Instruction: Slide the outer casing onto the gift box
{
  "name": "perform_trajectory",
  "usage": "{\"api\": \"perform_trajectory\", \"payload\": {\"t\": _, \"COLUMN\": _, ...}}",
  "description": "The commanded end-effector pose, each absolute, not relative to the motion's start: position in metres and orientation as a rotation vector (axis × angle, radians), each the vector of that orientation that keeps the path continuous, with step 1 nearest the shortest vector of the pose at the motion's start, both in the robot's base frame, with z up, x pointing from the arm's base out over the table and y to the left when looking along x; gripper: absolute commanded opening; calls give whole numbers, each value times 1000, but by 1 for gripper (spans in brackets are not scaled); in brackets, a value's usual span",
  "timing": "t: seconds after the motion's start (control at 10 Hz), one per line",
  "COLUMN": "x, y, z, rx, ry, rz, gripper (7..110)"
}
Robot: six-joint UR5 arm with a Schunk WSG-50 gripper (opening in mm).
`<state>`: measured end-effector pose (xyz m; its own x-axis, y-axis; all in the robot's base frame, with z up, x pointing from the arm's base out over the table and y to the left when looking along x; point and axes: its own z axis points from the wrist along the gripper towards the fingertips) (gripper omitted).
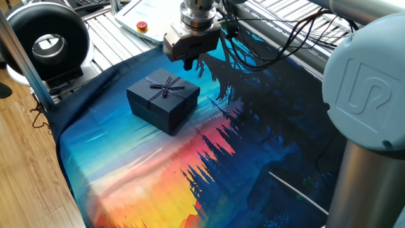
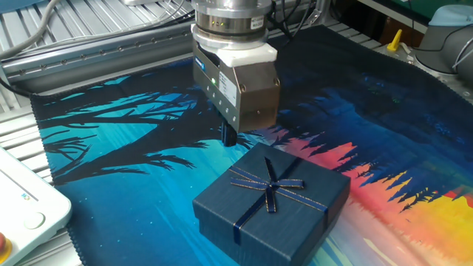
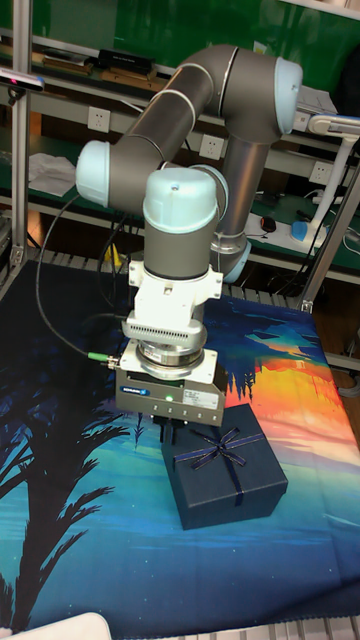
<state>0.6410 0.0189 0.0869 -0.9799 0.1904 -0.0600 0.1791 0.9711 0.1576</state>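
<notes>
Casing (image 1: 163,99) with its bow (image 1: 166,87) sits closed on a sunset-print cloth (image 1: 145,164) over a slatted metal table; its contents are hidden. From the other side, the gripper (image 2: 228,134) hangs just beyond the casing's (image 2: 272,203) far edge, fingers together. Tall view: green wall (image 3: 120,25) and shelves (image 3: 60,170) behind the gripper (image 3: 169,432) and casing (image 3: 226,475).

The gift box's contents cannot be seen — the outer casing (image 2: 272,198) covers whatever lies under it. The gripper's (image 2: 229,135) fingertips are in view, closed together — the arm's (image 1: 367,95) base is cropped.
</notes>
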Motion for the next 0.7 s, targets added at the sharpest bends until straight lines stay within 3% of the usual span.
{"api": "perform_trajectory", "payload": {"t": 0.0, "x": 643, "y": 18, "z": 89, "rx": 298, "ry": 3036, "rz": 239, "gripper": 7}}
{"api": "perform_trajectory", "payload": {"t": 0.3, "x": 628, "y": -3, "z": 96, "rx": 244, "ry": 3082, "rz": 95, "gripper": 7}}
{"api": "perform_trajectory", "payload": {"t": 0.6, "x": 609, "y": 14, "z": 119, "rx": 285, "ry": 3117, "rz": 119, "gripper": 7}}
